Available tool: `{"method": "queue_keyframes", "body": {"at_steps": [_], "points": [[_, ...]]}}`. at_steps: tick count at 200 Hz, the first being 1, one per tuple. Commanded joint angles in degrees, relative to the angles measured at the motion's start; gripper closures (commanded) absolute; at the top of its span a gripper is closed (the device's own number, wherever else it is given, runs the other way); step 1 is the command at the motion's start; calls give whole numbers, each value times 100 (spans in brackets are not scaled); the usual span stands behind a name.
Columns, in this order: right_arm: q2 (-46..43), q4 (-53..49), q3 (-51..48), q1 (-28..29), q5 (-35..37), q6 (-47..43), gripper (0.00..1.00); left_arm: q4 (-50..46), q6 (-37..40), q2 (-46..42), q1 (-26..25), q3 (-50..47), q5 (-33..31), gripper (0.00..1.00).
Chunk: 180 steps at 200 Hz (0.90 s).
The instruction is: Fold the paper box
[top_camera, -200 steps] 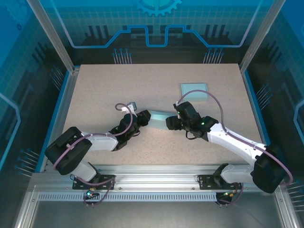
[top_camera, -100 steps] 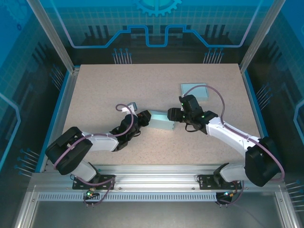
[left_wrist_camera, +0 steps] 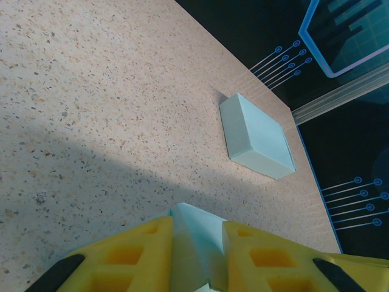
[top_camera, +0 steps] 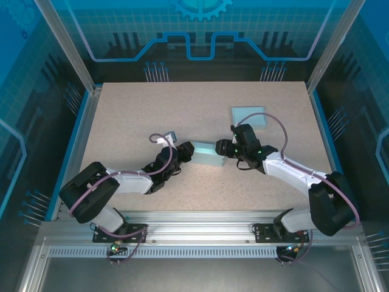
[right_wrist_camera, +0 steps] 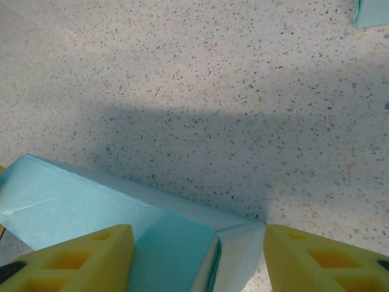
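Counter (top_camera: 134, 115): speckled beige surface, both arms reaching inward toward its middle.

Task item: the light teal paper box (top_camera: 206, 156), long and partly folded, is held up by the left hand above the middle of the counter, lengthwise between the 2 hands. In the right wrist view the box (right_wrist_camera: 121, 213) shows a flat top panel with a faint crease line, and its end is folded in with a darker teal flap tucked at the corner.

Left hand (top_camera: 184, 152): at the box's left end. In the left wrist view the left hand (left_wrist_camera: 197, 224) has its yellow fingers (left_wrist_camera: 140, 255) close together, gripping the end of the box (left_wrist_camera: 197, 249) between them. Grip looks firm, with the box touching both pads.

Right hand (top_camera: 223, 148): at the box's right end. In the right wrist view the right hand (right_wrist_camera: 197, 243) has its yellow fingers (right_wrist_camera: 85, 252) standing well apart, 1 on each side of the folded end. The far finger sits just beside the box corner. Whether either pad presses on the paper, I cannot tell.

On the counter: 1 small closed light teal box (top_camera: 248, 115), lying flat toward the far right, well apart from both hands. The same small box (left_wrist_camera: 255, 137) shows in the left wrist view, near the counter's edge.
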Motion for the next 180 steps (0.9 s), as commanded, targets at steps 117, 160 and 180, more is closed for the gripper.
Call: {"method": "queue_keyframes", "body": {"at_steps": [117,160,180], "points": [[538,922,-1438,-141,-136,65,65,-1888,25,270,-4,-486,258,64],[417,1074,-1611,-204,-142,48,76,-1742,-126,439,15,-667,289,72],[419,1323,-1787,-245,-151,65,80,-1673,-169,473,15,-719,272,75]]}}
